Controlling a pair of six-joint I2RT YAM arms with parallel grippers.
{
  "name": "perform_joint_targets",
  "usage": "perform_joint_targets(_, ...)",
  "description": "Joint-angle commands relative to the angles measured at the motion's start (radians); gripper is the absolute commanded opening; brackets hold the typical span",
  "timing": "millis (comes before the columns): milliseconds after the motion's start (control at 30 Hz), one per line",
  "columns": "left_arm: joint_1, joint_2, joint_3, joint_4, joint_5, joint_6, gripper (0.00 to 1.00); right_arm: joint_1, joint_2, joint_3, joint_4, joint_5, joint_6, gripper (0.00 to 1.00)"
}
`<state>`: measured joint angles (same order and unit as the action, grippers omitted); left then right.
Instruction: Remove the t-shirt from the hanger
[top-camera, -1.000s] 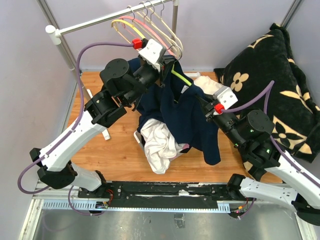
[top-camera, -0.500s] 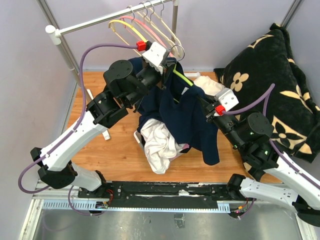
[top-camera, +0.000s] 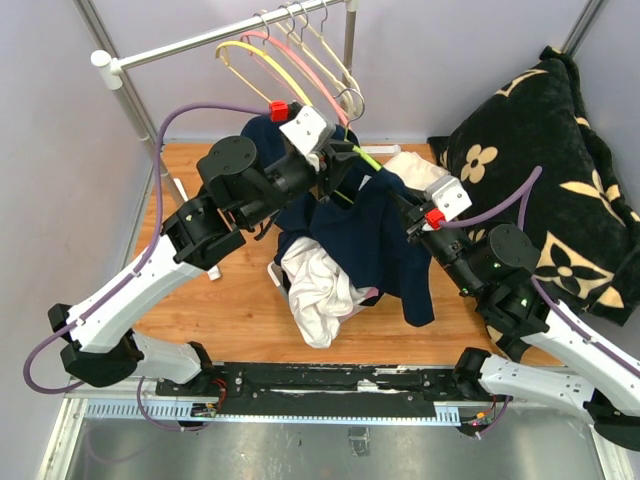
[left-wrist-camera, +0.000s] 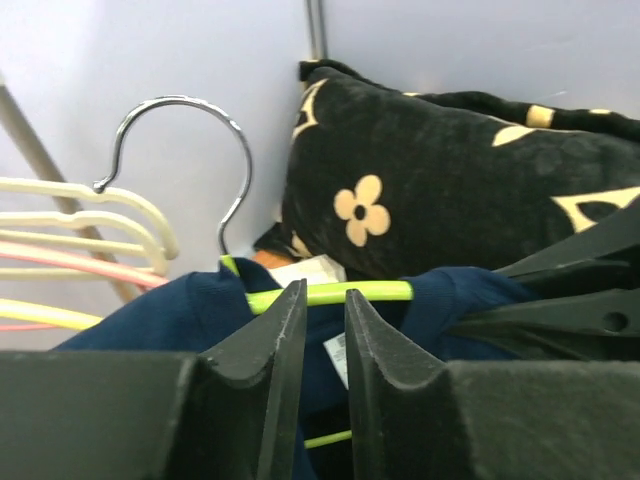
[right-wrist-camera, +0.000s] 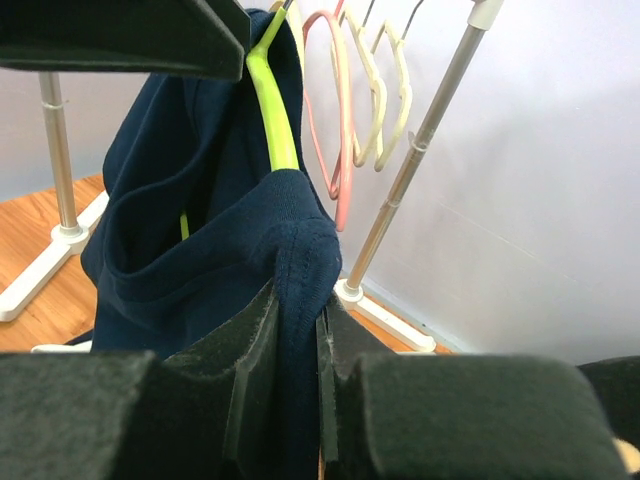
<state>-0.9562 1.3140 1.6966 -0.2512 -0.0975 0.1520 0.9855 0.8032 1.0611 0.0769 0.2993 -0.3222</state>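
Top external view: the navy blue cotton t-shirt (top-camera: 375, 240) is seen draped over the lime-green plastic hanger (top-camera: 368, 160). It is held up above the middle of the wooden table (top-camera: 240, 300), with its lower part falling toward the near edge beside a crumpled white garment (top-camera: 315, 290). The hanger's long axis is laid diagonally, from its silver metal hook (top-camera: 350, 100) over the far edge down toward the table's right edge. The left pincer (top-camera: 330, 165) is placed at the upper, hook end and the right pincer (top-camera: 403, 207) at the lower end, so the right arm is judged nearer to the cloth to be pulled.

Right wrist view: the right pincer is clenched on a fold of the shirt's edge. Cloth is pinched between both fingers, and the green bar is seen rising ahead, up and away.

Left wrist view: the left pincer's fingers are parted a little. The green bar is seen crossing just past the tips and is not clamped, as far as can be told.

The coming move is judged to turn on that axis. The cloth would need to be drawn along the bar, away from the hook and off its low end toward the table's right near corner, not across it. Support of the hanger by the left pincer is doubtful at this gap.
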Motion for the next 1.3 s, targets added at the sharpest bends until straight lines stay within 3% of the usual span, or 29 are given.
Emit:
perform_joint_targets(0, -0.006, -0.015, -0.011, -0.011, 0.076, -0.026, 0.31, 0.008, -0.019, 0.003, 0.131, -0.002, 0.005, 0.01)
perform_joint_targets(167, -0.007, -0.021, -0.03, 0.015, 0.039, -0.03, 0.41, 0.008, -0.021, 0.002, 0.135, -0.013, 0.007, 0.01)
perform_joint_targets(333, -0.006, -0.094, -0.129, 0.155, -0.042, -0.041, 0.53, 0.008, -0.021, 0.002, 0.135, -0.02, 0.004, 0.01)
perform_joint_targets(700, -0.007, -0.139, -0.189, 0.3, -0.105, -0.026, 0.66, 0.009, -0.018, 0.005, 0.13, -0.04, 0.003, 0.01)
perform_joint_targets(1100, -0.006, -0.05, -0.158, 0.335, -0.148, 0.033, 0.69, 0.008, -0.03, -0.022, 0.149, -0.079, -0.003, 0.01)
perform_joint_targets(1267, -0.007, -0.039, -0.154, 0.345, -0.157, 0.038, 0.64, 0.009, -0.039, -0.036, 0.164, -0.081, -0.003, 0.01)
